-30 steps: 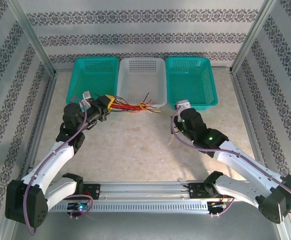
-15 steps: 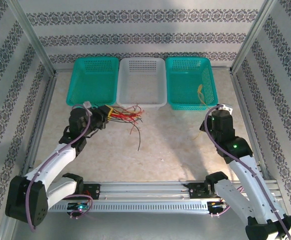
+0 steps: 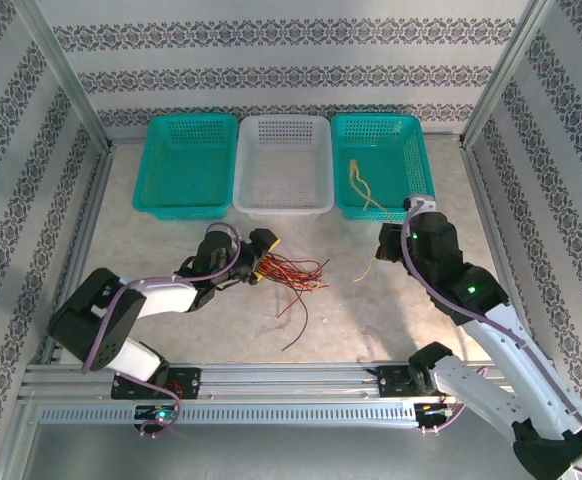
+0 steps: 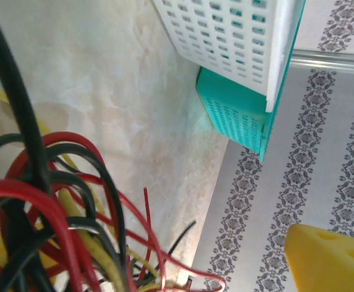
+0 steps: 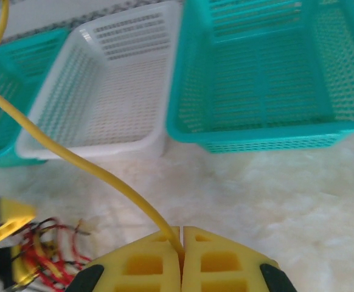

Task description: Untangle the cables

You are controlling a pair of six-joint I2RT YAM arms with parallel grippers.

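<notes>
Several thin red, black and yellow wires, light and floppy, lie tangled at my spread left gripper. My right gripper pinches one yellow strand. I'd grip free ends.

A lab test cell; patterned wall panels just behind the white basket; aluminium posts either side; a slotted rail well before it.

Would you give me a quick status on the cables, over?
Left gripper open at the tangle. Right gripper shut on a yellow cable, its end up in the air. Nothing blocking.
</notes>
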